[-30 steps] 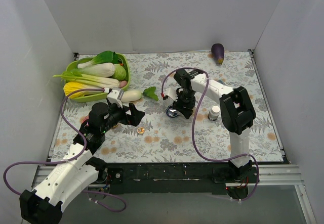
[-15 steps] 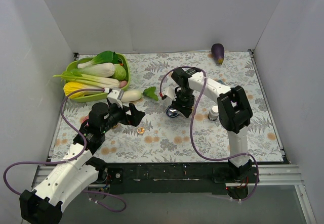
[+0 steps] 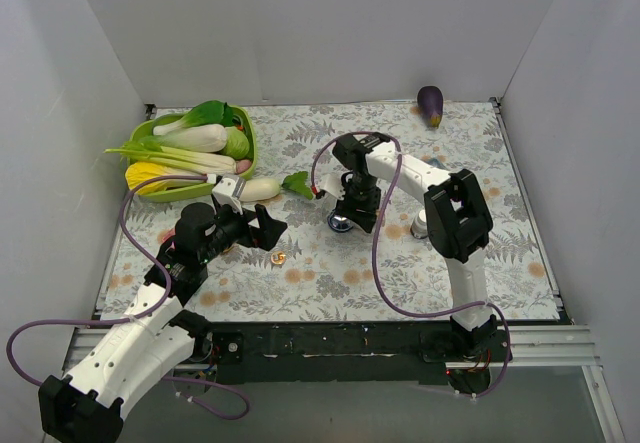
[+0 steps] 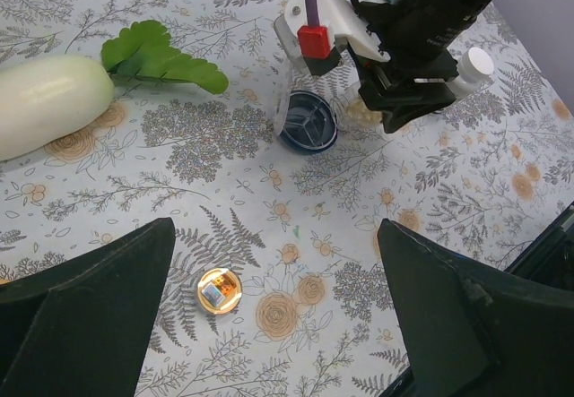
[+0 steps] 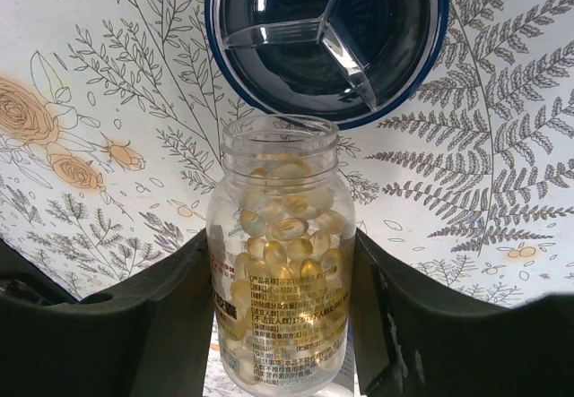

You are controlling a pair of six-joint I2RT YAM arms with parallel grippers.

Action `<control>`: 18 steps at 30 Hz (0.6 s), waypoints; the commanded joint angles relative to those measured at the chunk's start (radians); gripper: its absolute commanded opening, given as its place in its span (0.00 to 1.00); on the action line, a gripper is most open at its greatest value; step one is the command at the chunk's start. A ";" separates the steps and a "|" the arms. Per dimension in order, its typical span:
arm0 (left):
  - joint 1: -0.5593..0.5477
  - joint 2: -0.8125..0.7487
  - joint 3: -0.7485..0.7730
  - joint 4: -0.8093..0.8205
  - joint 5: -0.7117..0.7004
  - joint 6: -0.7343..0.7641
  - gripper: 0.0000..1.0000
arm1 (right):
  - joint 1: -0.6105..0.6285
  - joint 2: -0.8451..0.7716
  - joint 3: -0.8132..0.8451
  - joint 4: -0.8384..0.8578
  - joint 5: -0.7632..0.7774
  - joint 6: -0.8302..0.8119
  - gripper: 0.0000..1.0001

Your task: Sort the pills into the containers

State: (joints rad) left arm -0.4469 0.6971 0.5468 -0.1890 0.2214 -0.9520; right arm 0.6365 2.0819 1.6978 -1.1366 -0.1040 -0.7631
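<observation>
My right gripper (image 5: pixel 280 325) is shut on a clear, uncapped bottle (image 5: pixel 280 263) of yellow softgel pills. The bottle is tilted, with its mouth at the rim of a round blue-rimmed container (image 5: pixel 327 30) that has three compartments, all empty. That container also shows in the left wrist view (image 4: pixel 308 124) and the top view (image 3: pixel 340 223), just under the right gripper (image 3: pixel 352 211). A small round orange dish (image 4: pixel 219 291) with a small item inside lies on the cloth, also visible from above (image 3: pixel 279 258). My left gripper (image 4: pixel 278 321) is open and empty above it.
A white capped bottle (image 4: pixel 475 64) stands right of the right gripper, partly behind the arm in the top view (image 3: pixel 422 225). A white radish (image 3: pixel 262 188) lies left of the container. The green vegetable basket (image 3: pixel 250 143) is at back left, an eggplant (image 3: pixel 430 105) at back right.
The right arm has shifted slightly left with the bottle, closer over the blue-rimmed container, and now partly covers the white bottle. The left arm has not moved.
</observation>
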 commanded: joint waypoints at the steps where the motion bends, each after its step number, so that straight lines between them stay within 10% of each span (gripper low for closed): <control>1: 0.004 -0.016 0.025 -0.003 0.010 0.018 0.98 | 0.008 0.017 0.054 -0.052 0.016 -0.001 0.01; 18: 0.004 -0.018 0.025 -0.003 0.016 0.018 0.98 | 0.020 0.046 0.079 -0.069 0.033 0.004 0.01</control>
State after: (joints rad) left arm -0.4469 0.6964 0.5468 -0.1894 0.2253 -0.9489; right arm 0.6495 2.1223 1.7393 -1.1706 -0.0734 -0.7624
